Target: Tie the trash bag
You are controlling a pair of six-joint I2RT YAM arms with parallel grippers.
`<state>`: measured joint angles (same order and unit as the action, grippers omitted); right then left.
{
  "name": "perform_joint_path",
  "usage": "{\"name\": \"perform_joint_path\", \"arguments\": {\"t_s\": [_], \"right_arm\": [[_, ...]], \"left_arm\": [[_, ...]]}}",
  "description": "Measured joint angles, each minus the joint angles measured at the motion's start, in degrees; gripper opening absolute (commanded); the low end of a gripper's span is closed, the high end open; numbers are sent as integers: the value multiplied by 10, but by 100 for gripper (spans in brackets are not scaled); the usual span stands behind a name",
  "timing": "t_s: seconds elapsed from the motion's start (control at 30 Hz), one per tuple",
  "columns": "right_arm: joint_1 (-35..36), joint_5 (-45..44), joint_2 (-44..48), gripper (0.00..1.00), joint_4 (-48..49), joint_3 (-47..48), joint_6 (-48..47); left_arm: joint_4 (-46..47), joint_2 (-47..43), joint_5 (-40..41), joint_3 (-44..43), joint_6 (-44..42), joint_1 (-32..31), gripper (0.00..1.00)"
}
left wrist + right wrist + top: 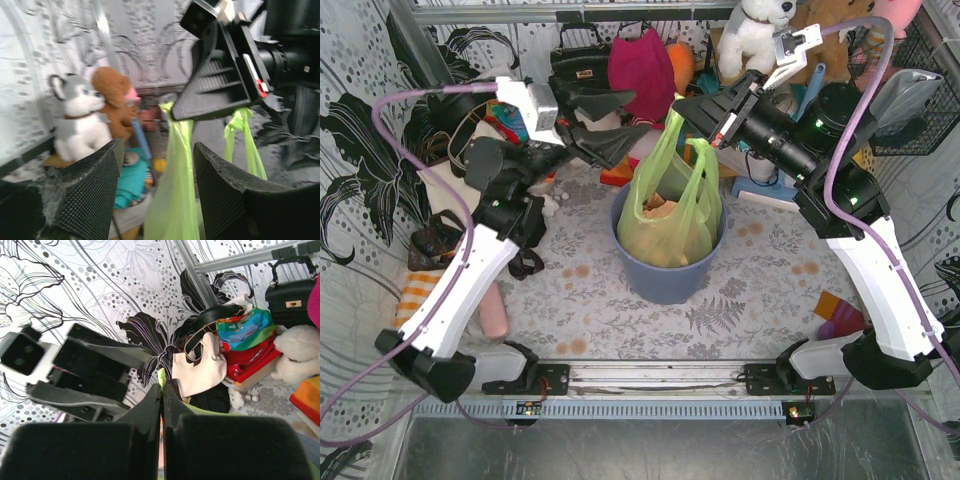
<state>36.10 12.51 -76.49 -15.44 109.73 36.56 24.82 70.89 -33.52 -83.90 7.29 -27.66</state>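
The lime-green trash bag (665, 225) sits in a blue-grey round bin (665, 282), with brown scraps showing through it. Its two handles are pulled up to my right gripper (678, 104), which is shut on their tops; a green tip (161, 375) pokes out above the closed right gripper (161, 387). My left gripper (640, 113) is open just left of it. In the left wrist view one handle strip (172, 200) hangs in the gap of the left gripper (157, 147), the other strip (240, 130) to the right. The right gripper (175, 115) clamps both from the right.
Clutter lines the back: a black handbag (582, 62), magenta cloth (640, 65), a white plush (755, 35), a husky plush (80, 120) and a white tote bag (200, 365). A wire basket (920, 90) hangs at the right. A pink object (497, 310) lies left.
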Motion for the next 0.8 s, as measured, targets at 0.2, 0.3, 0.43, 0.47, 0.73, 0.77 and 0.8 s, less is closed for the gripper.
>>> {"name": "perform_joint_path", "arguments": {"t_s": [0.2,0.3,0.43,0.47,0.73,0.77,0.8], "right_arm": [[0,30,-25,0,1,32,-2],[0,43,-35,0,3,37,-2],[0,50,-40,0,5,37,-2],[0,51,-40,0,5,37,-2],[0,53,-46,0,5,48,-2],[0,53,-49,0,5,52,-2],[0,53,-51,0,5,57,-2]], "left_arm": [[110,110,-163,-41,162,36,69],[175,175,-224,-80,255,45,69],[314,255,-282,-146,404,47,56],[359,276,-294,-167,453,47,53],[590,368,-337,-252,711,42,39],[596,368,-342,-245,720,41,38],[600,367,-347,-236,727,38,35]]}}
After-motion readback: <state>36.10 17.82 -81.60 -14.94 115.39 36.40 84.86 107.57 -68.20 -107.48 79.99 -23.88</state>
